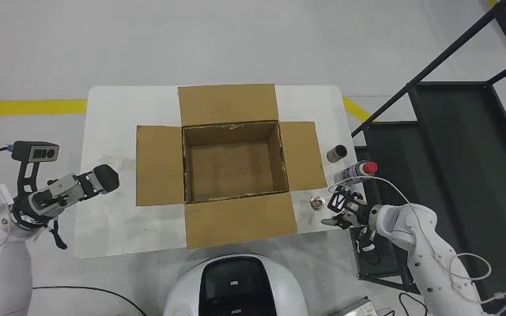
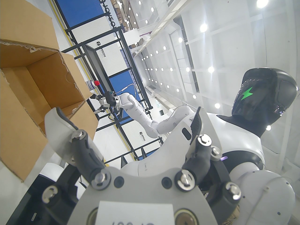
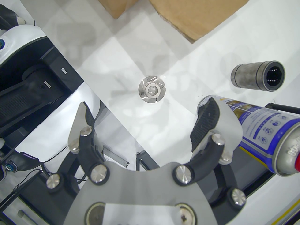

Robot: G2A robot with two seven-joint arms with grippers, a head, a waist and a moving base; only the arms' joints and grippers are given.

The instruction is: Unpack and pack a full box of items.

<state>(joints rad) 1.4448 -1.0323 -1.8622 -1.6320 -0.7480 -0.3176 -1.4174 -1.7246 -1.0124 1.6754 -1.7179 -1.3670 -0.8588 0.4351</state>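
Dial centred on the box (image 1: 233,170), 6 o'clock toward the robot.

**4 o'clock, nearest.** The right hand (image 1: 338,208) is released and grasps nothing. It hangs over the near corner of the worktop (image 1: 118,118) with its pads turned downward. The disc (image 3: 151,89) lies flat just ahead of it, apart from both fingers. This alignment suggests that the disc is the piece lined up for the next grasp.

**9 o'clock.** The left hand (image 2: 126,118) is likewise released and empty. It is held off the worktop's edge, well apart from the box, probably parked there to leave the opening free for the other arm.

**3 o'clock.** The can (image 1: 354,171) stands upright at the worktop's edge, red cap up, just beside one right finger. Standing so, it could tip over if nudged.

**Toward 2 o'clock, slightly farther.** The cylinder (image 1: 338,152) seemingly stands on end, near the can but not touching it.

**Centre and beyond.** All four flaps of the box are folded out flat, which keeps the mouth wide. Its inside is bare, so unpacking looks complete and repacking is not yet begun. All three items sit outside the right flap, within the right arm's reach.
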